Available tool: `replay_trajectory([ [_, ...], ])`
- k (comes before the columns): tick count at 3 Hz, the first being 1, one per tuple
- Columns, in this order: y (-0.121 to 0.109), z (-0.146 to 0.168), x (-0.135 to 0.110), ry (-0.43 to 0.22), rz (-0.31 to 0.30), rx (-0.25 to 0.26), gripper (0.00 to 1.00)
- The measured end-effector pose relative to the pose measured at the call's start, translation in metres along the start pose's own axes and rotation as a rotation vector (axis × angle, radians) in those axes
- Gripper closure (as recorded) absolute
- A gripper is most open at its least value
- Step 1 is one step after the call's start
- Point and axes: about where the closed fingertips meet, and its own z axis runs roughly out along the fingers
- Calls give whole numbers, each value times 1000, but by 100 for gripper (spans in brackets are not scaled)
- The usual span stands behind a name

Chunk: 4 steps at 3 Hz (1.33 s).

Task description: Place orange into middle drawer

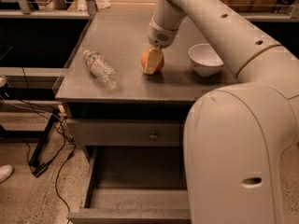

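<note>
Camera view: a grey bench (121, 36) carries the orange (146, 59) mid-surface, bottle (102, 69) at its nine o'clock, white bowl (205, 59) at three. The hand (153, 63) straddles the orange; whether it is clamped I cannot tell. The middle drawer (135, 171) gapes at six. The fruit is probably firm, light and prone to rolling, so it is best held across its widest girth.

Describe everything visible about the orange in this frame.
The orange is round and dull orange. It rests on the grey cabinet top between the lying plastic bottle and the white bowl, touching neither. The claw reaches down over it, covering its middle. It is not in the open middle drawer below.
</note>
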Motion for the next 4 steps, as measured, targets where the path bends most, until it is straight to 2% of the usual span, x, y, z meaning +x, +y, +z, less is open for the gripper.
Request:
replay_trajectory([
  [1,0,-5,-2,-10,-1,8,100],
  [3,12,-70,2,-64,15,90,100],
  [4,32,-102,12,-83,36,121,100],
])
